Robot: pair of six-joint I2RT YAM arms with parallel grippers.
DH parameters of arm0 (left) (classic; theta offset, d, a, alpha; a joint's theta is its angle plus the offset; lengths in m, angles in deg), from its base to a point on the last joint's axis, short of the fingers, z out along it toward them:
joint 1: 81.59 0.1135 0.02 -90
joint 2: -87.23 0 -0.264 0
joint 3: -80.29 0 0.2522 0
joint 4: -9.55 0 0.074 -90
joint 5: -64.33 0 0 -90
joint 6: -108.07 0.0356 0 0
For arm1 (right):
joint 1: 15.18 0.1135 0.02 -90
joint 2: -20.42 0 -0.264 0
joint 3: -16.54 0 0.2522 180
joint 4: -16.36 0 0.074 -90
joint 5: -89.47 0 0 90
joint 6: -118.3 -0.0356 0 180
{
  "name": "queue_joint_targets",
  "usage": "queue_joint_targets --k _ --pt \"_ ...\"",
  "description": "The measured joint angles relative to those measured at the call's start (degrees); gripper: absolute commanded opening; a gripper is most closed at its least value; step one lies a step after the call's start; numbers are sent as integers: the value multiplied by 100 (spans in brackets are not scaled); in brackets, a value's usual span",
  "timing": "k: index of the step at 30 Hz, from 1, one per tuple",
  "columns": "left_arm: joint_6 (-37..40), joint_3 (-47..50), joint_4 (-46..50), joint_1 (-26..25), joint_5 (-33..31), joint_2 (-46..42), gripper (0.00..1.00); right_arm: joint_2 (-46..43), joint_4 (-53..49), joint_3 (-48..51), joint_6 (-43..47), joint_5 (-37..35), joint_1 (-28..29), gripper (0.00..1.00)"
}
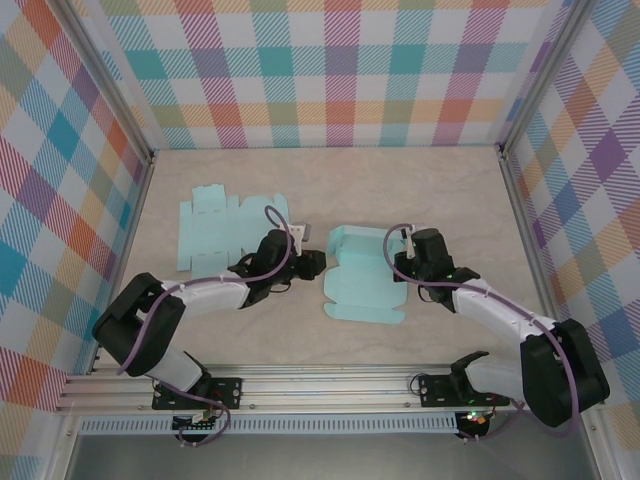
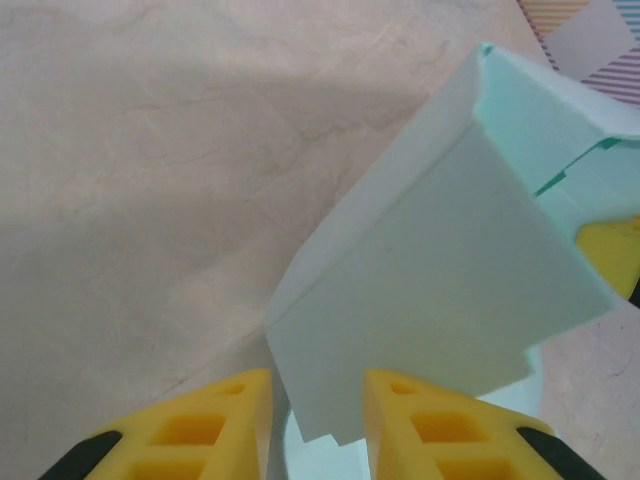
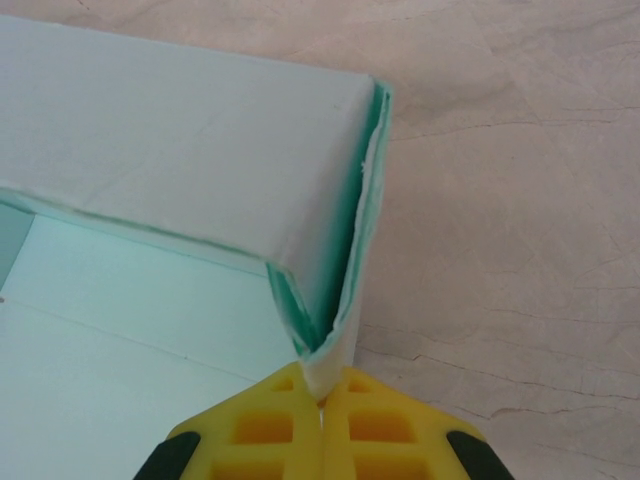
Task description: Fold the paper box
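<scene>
Pinching paper box (image 3: 180, 130) corner wall — right jaws fully closed; left jaws part-open — just left of box.

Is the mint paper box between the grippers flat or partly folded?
Partly folded. The paper box has raised walls, the right gripper pinching one corner; its near panel lies flat.

The pale, marble-patterned counter (image 1: 400, 180) carries two mint-green things, well apart. A flat paper cutout (image 1: 215, 232) lies unfolded toward the back left. A partly folded paper box (image 1: 362, 290) sits near the middle.
</scene>
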Motion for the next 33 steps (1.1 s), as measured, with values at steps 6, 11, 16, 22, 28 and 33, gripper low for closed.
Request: queue_joint_targets --k 6,11,16,22,28,33 --pt "348 -332 -44 0 306 140 31 -7 2 0 17 61 0 0" --pt "634 -479 -35 -4 496 326 32 -24 37 0 20 138 0 0" --pt "1005 -702 -20 -39 531 573 33 -24 37 0 24 210 -2 0" --pt "1523 -901 -20 -162 363 710 34 -68 37 0 31 275 -2 0" --pt "1971 -973 -20 -295 -352 852 36 -116 37 0 39 365 -2 0" --pt "2243 -973 -83 -409 -988 883 36 -122 37 0 44 442 0 0"
